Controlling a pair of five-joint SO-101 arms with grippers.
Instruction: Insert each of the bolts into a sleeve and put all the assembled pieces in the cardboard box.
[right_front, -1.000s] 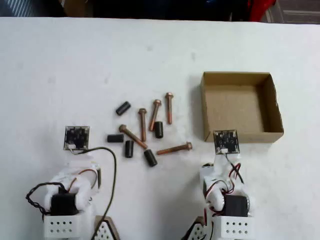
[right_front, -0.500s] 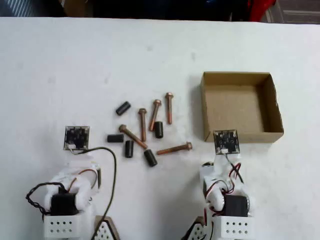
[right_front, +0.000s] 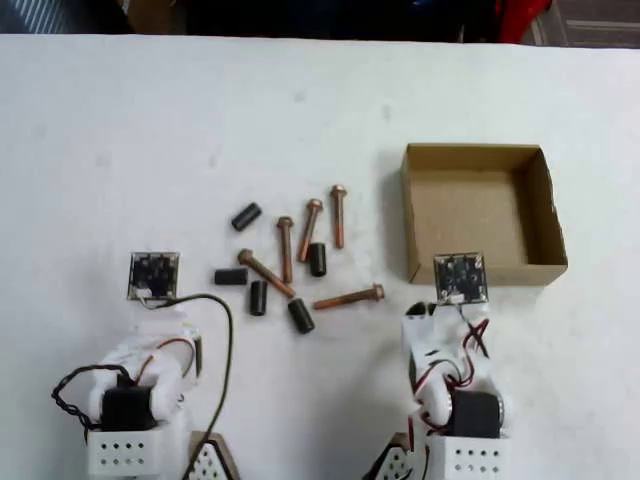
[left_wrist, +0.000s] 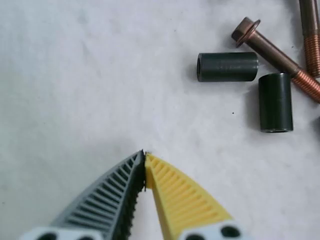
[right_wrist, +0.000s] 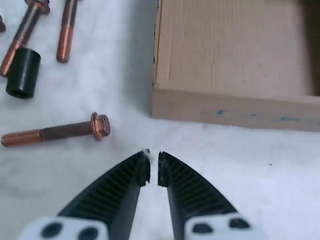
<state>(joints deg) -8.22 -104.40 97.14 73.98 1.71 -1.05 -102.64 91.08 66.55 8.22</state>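
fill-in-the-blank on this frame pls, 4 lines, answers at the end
1. The cardboard box is ___.
2. ___ bolts lie loose on the table.
3. None of the bolts is inside a sleeve; the loose sleeves number ___.
4. The left pincer is ___, with nothing in it.
Missing words: empty; five; five; shut.

No words, numbers or signs are legible; the brown cardboard box bears only faint, unreadable blue marks.
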